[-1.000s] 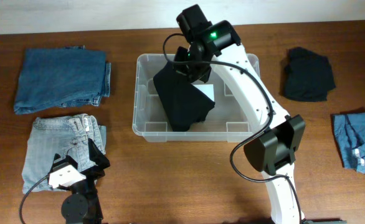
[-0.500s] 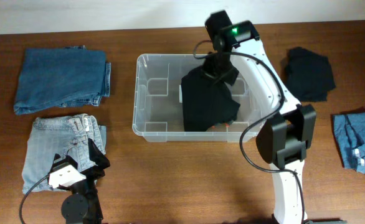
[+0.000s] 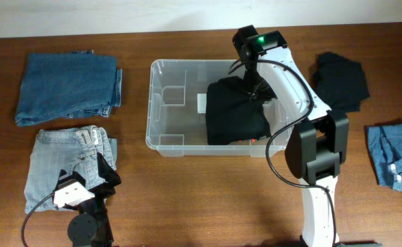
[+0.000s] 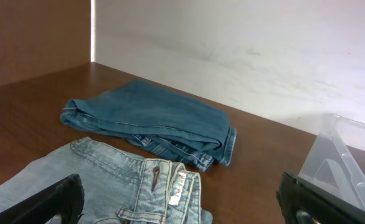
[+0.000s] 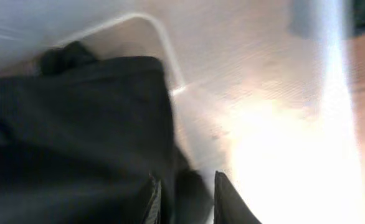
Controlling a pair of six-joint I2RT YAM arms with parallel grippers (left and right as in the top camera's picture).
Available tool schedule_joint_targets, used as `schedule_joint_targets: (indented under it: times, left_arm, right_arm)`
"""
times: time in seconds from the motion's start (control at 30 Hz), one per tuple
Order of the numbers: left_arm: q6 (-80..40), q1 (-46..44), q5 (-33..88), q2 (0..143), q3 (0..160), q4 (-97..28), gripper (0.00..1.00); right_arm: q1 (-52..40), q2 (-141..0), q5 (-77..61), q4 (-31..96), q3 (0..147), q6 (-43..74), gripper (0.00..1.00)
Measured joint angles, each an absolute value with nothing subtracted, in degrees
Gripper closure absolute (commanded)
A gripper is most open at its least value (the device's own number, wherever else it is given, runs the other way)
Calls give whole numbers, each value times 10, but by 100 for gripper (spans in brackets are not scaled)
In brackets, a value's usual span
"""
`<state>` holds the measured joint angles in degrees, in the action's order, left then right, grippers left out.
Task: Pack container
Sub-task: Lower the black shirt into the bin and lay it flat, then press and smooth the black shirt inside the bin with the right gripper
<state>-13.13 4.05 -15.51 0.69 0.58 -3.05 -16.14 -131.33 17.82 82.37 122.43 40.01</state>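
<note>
- A brown wooden desk point(image 3: 187, 199) fills nearly the whole overhead view, with a pale wall point(image 3: 119, 14) as a thin band along the top edge
- The container point(image 3: 161, 103) sits on the desk at centre, a little above the middle, long side across the frame; a corner of its white label point(image 3: 202, 103) shows on the base
- A black garment point(image 3: 235, 116) lies inside, covering the right half of the floor, while the left half is bare plastic
- Folded dark blue jeans point(image 3: 67, 86) lie at upper left, and lighter, washed jeans point(image 3: 57, 165) just below them at lower left
- A black cloth bundle point(image 3: 338, 82) rests at upper right, and a crumpled blue denim piece point(image 3: 393, 161) at the right edge
- The right arm point(image 3: 314, 199) rises from the bottom edge right of centre, bends at a black joint, then arcs up and left over the container's right rim, a green light on its wrist
- The right claw point(image 3: 254, 86) points down onto the upper right part of the black garment; the blurred wrist view shows its fingers a narrow gap apart with dark fabric between, and I cannot tell whether they grip it
- The left arm sits low at lower left, its claw point(image 4: 179, 193) spread wide and holding nothing, over the lighter jeans' waistband
</note>
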Motion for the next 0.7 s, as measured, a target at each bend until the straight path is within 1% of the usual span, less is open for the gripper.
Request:
schedule_joint_targets:
  times: [0.1,0.17,0.23,0.27,0.33,0.37,0.43,0.5,0.57,0.7]
  left_arm:
    - [-131,41,-155,7,6,-30,1]
    - [-131,41,-155,7,6,-30,1]
    - [-131,41,-155,7,6,-30,0]
    - [-131,41,-155,7,6,-30,1]
    - [-131,41,-155,7,6,-30,0]
    - [-131,41,-155,7,6,-30,1]
    - [-131,41,-155,7,6,-30,1]
    - [-131,41,-155,7,6,-30,1]
    - [-131,41,-155,7,6,-30,1]
    - [-131,41,-155,7,6,-30,1]
  right_arm:
    - [-161,-1314,220,865,1249,396,77]
    - [-162,-1315,235,898,1306,387,77]
    - [-163,-1315,227,909,1360,357,74]
    - [-165,-1314,215,913,1390,337,70]
    - [-171,-1313,186,914,1427,293,69]
    - [-179,-1313,163,925,1439,269,70]
    - [-189,-1313,135,946,1439,247,74]
    - [-196,-1313,113,963,1426,233,75]
    - [-197,-1313,97,961,1400,224,82]
    - [-196,-1313,84,885,1305,200,87]
